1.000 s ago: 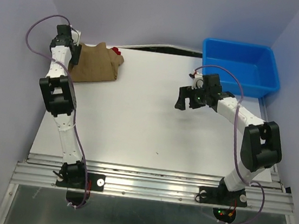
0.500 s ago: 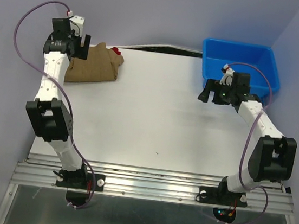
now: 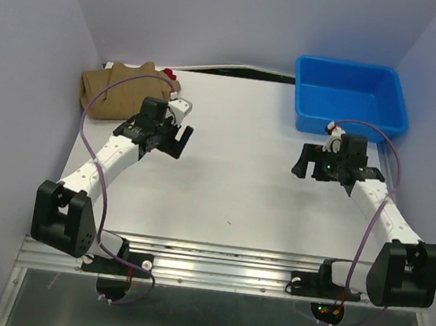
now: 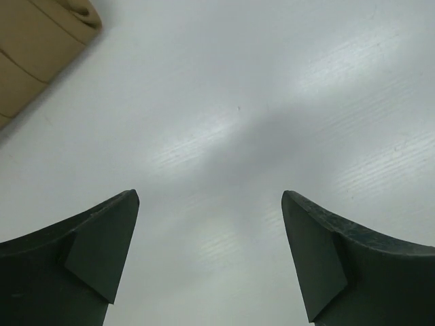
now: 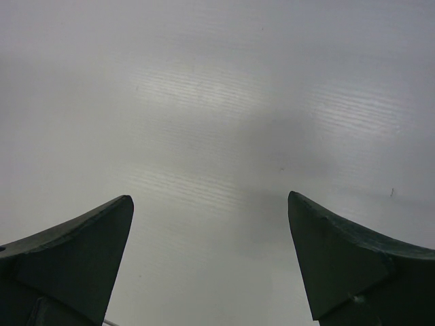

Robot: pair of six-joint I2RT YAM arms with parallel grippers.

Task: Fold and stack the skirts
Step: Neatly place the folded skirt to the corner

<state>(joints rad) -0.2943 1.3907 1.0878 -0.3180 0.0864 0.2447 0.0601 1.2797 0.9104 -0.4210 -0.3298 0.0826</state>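
The tan-brown skirt [image 3: 123, 92] lies folded at the table's far left corner. A small bit of the deep red skirt [image 3: 169, 73] shows from under its far right edge. A corner of the tan skirt also shows at the top left of the left wrist view [image 4: 37, 47]. My left gripper [image 3: 179, 138] is open and empty over bare table, just right of and nearer than the tan skirt. My right gripper [image 3: 307, 163] is open and empty over bare table, in front of the blue bin.
The blue plastic bin [image 3: 352, 96] stands at the far right corner; I see nothing inside it. The white table [image 3: 232, 181] runs between lavender walls on the left, back and right. A metal rail [image 3: 229, 268] lines the near edge.
My left arm has drawn back from above the tan skirt to the table in front of it. My right gripper has moved from by the bin back toward the near side.
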